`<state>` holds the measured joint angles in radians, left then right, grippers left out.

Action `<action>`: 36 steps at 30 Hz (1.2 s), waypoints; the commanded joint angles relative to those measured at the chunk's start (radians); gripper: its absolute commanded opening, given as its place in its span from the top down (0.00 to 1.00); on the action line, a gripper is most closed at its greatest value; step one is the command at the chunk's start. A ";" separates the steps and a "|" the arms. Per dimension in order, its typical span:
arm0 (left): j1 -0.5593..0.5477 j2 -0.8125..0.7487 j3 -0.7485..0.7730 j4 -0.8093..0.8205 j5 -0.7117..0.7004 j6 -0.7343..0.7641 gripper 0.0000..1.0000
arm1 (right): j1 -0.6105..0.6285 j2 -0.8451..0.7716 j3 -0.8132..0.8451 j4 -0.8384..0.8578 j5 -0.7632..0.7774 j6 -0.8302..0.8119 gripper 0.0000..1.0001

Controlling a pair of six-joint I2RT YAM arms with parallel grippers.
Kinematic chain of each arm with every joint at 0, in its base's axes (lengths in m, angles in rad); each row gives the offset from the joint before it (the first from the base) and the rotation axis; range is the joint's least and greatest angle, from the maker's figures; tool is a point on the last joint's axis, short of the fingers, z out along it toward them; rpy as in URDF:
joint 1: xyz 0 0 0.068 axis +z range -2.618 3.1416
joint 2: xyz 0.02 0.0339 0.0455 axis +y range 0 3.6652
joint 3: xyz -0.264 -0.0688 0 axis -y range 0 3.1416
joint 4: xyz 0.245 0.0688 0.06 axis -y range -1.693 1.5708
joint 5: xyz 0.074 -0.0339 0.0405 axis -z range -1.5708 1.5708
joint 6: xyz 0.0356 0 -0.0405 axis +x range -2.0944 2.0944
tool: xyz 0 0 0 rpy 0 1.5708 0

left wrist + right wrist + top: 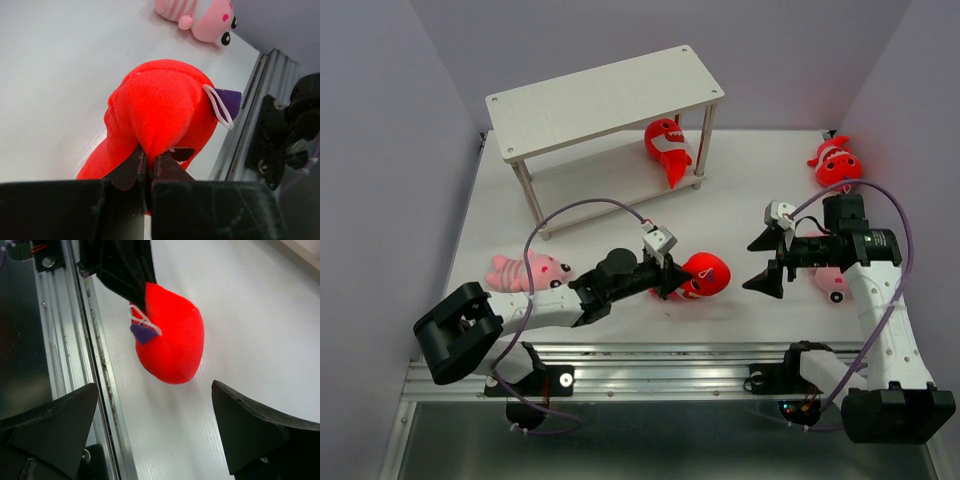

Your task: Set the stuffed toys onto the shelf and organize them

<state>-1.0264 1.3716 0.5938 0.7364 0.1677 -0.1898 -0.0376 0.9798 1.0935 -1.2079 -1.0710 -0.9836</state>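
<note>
The white two-tier shelf (pixel 605 100) stands at the back, with one red shark (pixel 667 145) on its lower tier. My left gripper (pixel 670 276) is shut on a second red shark (pixel 706 275) near the table's front middle. In the left wrist view the gripper (pixel 150 161) pinches the shark's (pixel 160 107) plush. My right gripper (pixel 770 262) is open and empty, just right of that shark and facing it. In the right wrist view the gripper (pixel 155 430) has the shark (pixel 172 342) ahead of it. A third red shark (pixel 835 162) lies at the far right. One pink toy (pixel 525 270) lies front left, another (pixel 832 282) is partly under my right arm.
The metal rail (pixel 670 365) runs along the table's near edge, close to the held shark. Purple cables loop above both arms. Grey walls close in the table on the left, back and right. The second pink toy also shows in the left wrist view (pixel 200 17).
</note>
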 commanded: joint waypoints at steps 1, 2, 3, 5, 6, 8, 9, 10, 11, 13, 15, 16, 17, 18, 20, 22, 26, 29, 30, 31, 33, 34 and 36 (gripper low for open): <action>0.055 -0.071 -0.049 0.121 0.059 -0.423 1.00 | 0.007 0.034 -0.004 -0.127 -0.159 -0.252 0.00; 0.064 -0.077 -0.072 0.142 0.073 -0.474 1.00 | 0.007 0.039 -0.039 -0.125 -0.168 -0.272 0.00; 0.071 -0.078 -0.084 0.161 0.078 -0.585 1.00 | 0.007 0.039 -0.055 -0.116 -0.173 -0.279 0.00; 0.081 -0.077 -0.116 0.253 0.095 -0.676 1.00 | 0.007 0.040 -0.087 -0.052 -0.158 -0.226 0.00; 0.081 -0.072 -0.124 0.283 0.101 -0.715 1.00 | 0.007 0.039 -0.096 -0.029 -0.150 -0.205 0.00; 0.084 -0.051 -0.121 0.333 0.105 -0.827 1.00 | 0.016 0.023 -0.121 0.059 -0.124 -0.117 0.00; 0.084 -0.039 -0.117 0.354 0.115 -0.850 1.00 | 0.016 0.016 -0.126 0.088 -0.116 -0.100 0.00; 0.084 -0.026 -0.114 0.397 0.130 -0.896 1.00 | 0.016 0.001 -0.130 0.131 -0.101 -0.081 0.00; 0.084 0.004 -0.108 0.421 0.141 -0.918 1.00 | 0.025 -0.007 -0.133 0.155 -0.095 -0.034 0.00; 0.084 0.058 -0.091 0.487 0.167 -0.960 1.00 | 0.036 -0.018 -0.142 0.214 -0.086 0.000 0.00; 0.084 0.093 -0.075 0.503 0.177 -0.987 1.00 | 0.048 -0.012 -0.145 0.234 -0.090 0.029 0.00; 0.084 0.110 -0.069 0.536 0.191 -0.994 1.00 | 0.057 -0.007 -0.145 0.237 -0.090 0.029 0.00; 0.084 0.141 -0.062 0.550 0.196 -1.001 1.00 | 0.076 0.000 -0.147 0.240 -0.087 0.034 0.00; 0.083 0.156 -0.055 0.567 0.202 -1.020 1.00 | 0.076 0.010 -0.149 0.255 -0.087 0.049 0.02; 0.083 0.176 -0.049 0.604 0.207 -1.033 1.00 | 0.100 0.011 -0.162 0.280 -0.086 0.072 0.04; 0.084 0.187 -0.039 0.597 0.201 -1.027 1.00 | 0.131 0.008 -0.178 0.330 -0.075 0.129 0.12; 0.084 0.173 -0.014 0.545 0.187 -0.991 1.00 | 0.212 0.023 -0.222 0.393 -0.017 0.203 0.41; 0.084 0.146 0.012 0.474 0.171 -0.947 0.97 | 0.261 0.040 -0.248 0.412 0.014 0.238 0.63; 0.084 0.135 0.015 0.453 0.165 -0.933 0.95 | 0.262 0.045 -0.251 0.413 0.019 0.244 0.70; 0.084 0.123 0.017 0.407 0.149 -0.916 0.91 | 0.274 0.048 -0.250 0.418 0.022 0.252 0.77; 0.084 0.078 0.015 0.361 0.128 -0.864 0.80 | 0.274 0.049 -0.244 0.433 0.040 0.295 0.96; 0.084 0.060 0.012 0.306 0.100 -0.823 0.66 | 0.274 0.049 -0.232 0.445 0.048 0.312 0.99; 0.084 -0.017 -0.005 0.252 0.066 -0.768 0.46 | 0.274 0.049 -0.216 0.452 0.075 0.345 0.99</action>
<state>-0.9394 1.5059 0.5308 0.9836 0.3084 -1.0809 0.2134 1.0306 0.8532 -0.8040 -1.0161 -0.7330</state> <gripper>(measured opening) 0.419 0.054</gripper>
